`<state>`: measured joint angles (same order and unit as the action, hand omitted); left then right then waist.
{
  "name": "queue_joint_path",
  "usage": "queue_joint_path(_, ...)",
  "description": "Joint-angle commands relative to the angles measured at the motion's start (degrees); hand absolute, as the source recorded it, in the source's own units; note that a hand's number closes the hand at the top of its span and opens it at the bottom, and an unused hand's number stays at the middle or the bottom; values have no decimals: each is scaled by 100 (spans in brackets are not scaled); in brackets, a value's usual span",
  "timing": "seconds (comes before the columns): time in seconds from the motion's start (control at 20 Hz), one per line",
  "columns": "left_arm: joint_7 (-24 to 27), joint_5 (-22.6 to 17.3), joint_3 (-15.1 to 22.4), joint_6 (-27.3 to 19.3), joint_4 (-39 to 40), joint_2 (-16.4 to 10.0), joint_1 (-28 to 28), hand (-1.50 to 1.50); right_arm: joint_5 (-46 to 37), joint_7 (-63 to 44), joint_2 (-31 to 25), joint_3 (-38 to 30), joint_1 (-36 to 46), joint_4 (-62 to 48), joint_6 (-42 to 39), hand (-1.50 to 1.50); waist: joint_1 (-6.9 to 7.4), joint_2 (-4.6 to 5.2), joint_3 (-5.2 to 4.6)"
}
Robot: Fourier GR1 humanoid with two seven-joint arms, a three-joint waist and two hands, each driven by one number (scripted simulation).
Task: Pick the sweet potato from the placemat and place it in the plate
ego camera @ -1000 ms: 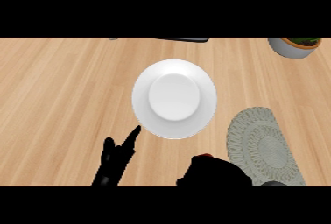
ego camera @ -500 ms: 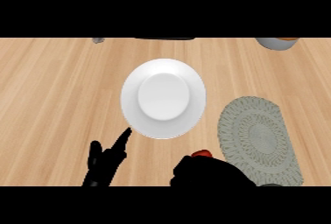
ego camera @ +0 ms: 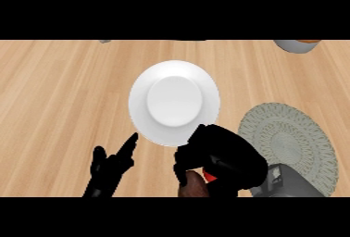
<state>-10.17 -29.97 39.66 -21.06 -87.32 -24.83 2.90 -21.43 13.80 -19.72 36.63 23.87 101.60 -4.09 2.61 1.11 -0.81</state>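
Note:
A white plate (ego camera: 174, 102) lies on the wooden counter, a little above the middle of the head view. My right hand (ego camera: 222, 157) hovers at the plate's lower right edge, fingers curled round the reddish-brown sweet potato (ego camera: 196, 185), whose end pokes out below the hand. Most of the potato is hidden by the fingers. The round grey-green placemat (ego camera: 292, 139) lies to the right with nothing on it. My left hand (ego camera: 113, 166) rests open at the lower left, fingers pointing up, short of the plate.
A plant pot shows partly at the top right edge. A small grey thing (ego camera: 104, 41) peeks in at the top left. Bare wooden counter (ego camera: 54, 92) spreads left of the plate.
My right hand has risen from the lower edge toward the plate with the sweet potato in it. The left hand is in about the same place.

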Motion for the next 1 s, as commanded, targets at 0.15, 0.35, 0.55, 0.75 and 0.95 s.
queue_joint_path(0.15, 407, 363, -1103, -431, 85, -552, 976, 0, 139, 164, 182, -574, 656, -1274, -35, 150, 168, 4, 86)
queue_joint_path(0.35, 500, 399, -989, -460, 176, -463, 990, 0, -282, 364, 180, -571, 1087, -2001, 71, 150, 214, 2, 80)
queue_joint_path(0.55, 476, 281, -1068, -304, 224, -604, 1112, 0, -440, 553, 141, -382, 1418, -2778, -251, 150, 321, 44, 76)
queue_joint_path(0.75, 515, 141, -1383, -90, 415, -794, 1267, 0, -78, 865, 472, -521, 2133, -4165, -965, -150, 274, 58, 79)
queue_joint_path(0.95, 766, 106, -1537, 117, 796, -734, 1153, 0, -72, 2097, 933, -697, 2694, -5404, -902, -150, 122, 19, 83)
